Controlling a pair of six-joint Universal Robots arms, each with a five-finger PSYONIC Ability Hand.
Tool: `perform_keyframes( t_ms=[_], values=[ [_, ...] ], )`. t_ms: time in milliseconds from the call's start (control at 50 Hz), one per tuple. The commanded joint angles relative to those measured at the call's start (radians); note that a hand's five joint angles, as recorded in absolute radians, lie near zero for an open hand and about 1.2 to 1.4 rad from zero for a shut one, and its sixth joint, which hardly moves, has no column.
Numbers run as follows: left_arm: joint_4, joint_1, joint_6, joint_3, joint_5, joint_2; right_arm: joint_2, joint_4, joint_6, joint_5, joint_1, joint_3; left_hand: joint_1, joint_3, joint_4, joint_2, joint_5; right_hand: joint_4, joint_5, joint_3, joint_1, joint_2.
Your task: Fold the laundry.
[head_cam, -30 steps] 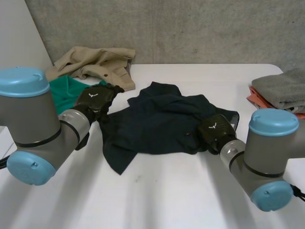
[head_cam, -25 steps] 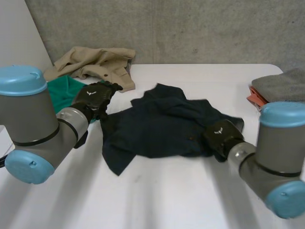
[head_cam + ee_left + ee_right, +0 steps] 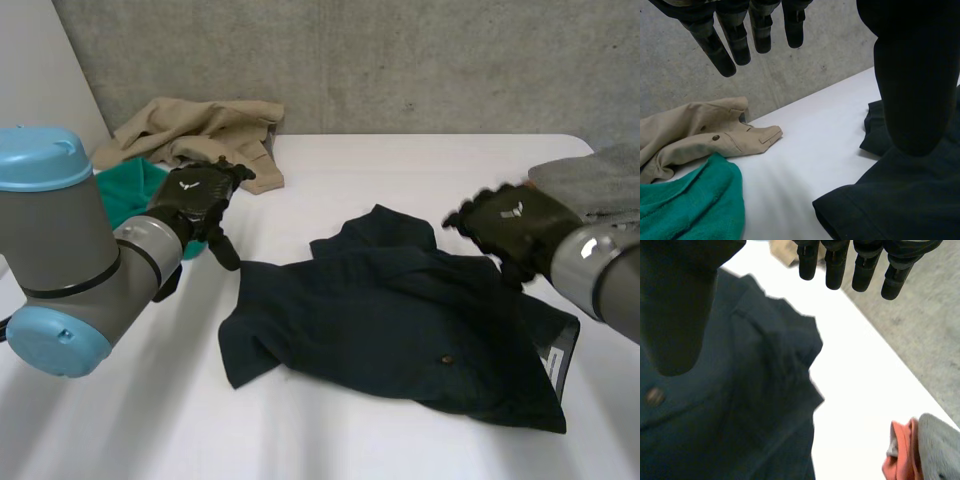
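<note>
At the rear left of the surface [image 3: 330, 440], a green cloth [image 3: 125, 190] and a beige garment [image 3: 200, 130] lie crumpled and unfolded. The left hand [image 3: 195, 195] hovers near them, its fingers [image 3: 740, 45] straight and empty. The dark garment [image 3: 400, 320] lies mid-surface, spread roughly flat, with no fold made. The right hand [image 3: 510, 225] hangs over its right side with fingers [image 3: 835, 270] extended, holding nothing. A grey towel [image 3: 590, 180] sits folded. Most of the folding appears to remain.
</note>
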Motion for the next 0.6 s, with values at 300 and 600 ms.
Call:
perform_keyframes(
  t_ms=[300,600],
  values=[
    [-0.004,0.006,0.010,0.023,0.014,-0.021,0.546,-0.102,0.104,0.158,0.094,-0.390,-0.022,-0.034,-0.025,-0.028,-0.047,1.191,1.178,1.188,1.175,1.189],
    [-0.053,-0.010,0.125,0.202,0.068,-0.228,0.026,-0.105,0.142,-0.040,0.095,-0.155,-0.022,-0.034,-0.025,-0.028,-0.047,1.194,1.181,1.191,1.178,1.191]
  ],
)
